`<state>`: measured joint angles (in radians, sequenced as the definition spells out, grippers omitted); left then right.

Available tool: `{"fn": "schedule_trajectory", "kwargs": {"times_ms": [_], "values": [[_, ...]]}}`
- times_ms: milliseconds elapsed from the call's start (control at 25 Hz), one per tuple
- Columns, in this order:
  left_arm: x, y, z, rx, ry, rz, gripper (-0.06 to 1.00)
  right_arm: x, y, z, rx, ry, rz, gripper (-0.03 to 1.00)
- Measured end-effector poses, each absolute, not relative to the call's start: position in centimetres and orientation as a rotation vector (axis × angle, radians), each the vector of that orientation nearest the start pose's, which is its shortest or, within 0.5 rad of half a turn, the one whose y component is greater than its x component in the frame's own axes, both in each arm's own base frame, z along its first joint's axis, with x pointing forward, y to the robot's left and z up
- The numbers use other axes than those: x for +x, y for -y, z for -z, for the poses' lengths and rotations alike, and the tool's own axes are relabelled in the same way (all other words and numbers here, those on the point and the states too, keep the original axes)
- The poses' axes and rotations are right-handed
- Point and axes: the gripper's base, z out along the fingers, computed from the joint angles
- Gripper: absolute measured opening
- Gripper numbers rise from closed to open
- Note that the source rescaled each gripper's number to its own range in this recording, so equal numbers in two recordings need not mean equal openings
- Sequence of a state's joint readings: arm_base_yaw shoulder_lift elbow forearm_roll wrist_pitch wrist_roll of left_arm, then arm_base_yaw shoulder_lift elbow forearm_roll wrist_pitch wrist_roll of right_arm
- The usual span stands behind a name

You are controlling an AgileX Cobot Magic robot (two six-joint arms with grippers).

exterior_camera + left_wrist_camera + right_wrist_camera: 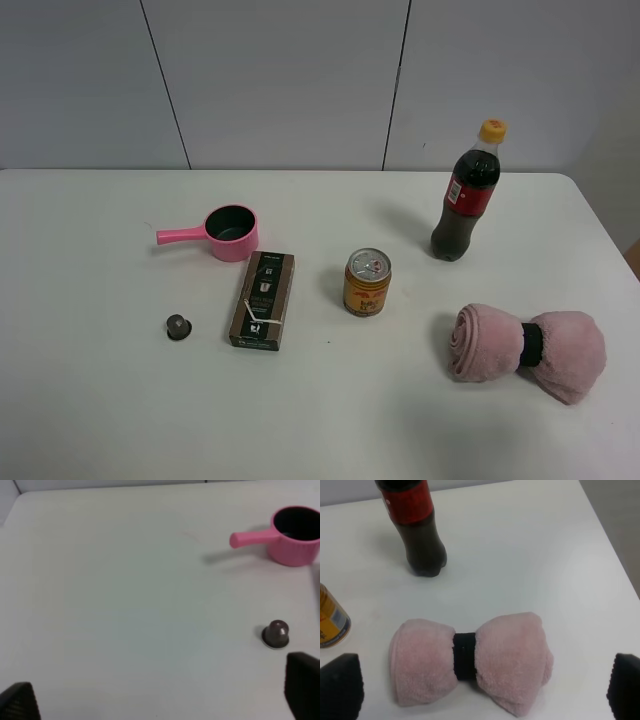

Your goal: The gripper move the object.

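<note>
Both grippers hang with their jaws spread wide and hold nothing: the left gripper (160, 700) shows only two dark fingertips (302, 685) at the edges of its wrist view, above bare white table (90, 400), and the right gripper (485, 695) shows the same pair of tips on either side of a rolled pink towel (470, 660). Neither arm appears in the high view. On the table, the object (263, 299), a long flat dark box with tan edges, lies left of centre, its far end just beside a pink saucepan (231, 232). A small dark capsule (178, 326) sits to the box's left, apart from it. A gold drink can (367, 282) stands to the box's right, and a cola bottle (467, 195) stands farther back on the right.
</note>
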<state>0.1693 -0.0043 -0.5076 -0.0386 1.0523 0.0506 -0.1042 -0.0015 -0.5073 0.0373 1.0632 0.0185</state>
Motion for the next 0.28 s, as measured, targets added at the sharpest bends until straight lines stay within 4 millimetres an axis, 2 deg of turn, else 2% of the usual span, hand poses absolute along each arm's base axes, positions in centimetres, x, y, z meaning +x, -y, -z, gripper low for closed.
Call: {"fn": "schedule_trajectory", "kwargs": {"times_ms": [280], "values": [[-0.60,0.10,-28.00,-0.171,-2.018,-0.107,1.00,-0.58,-0.36,-27.91,0.123,-2.034,0.009,1.00]]}}
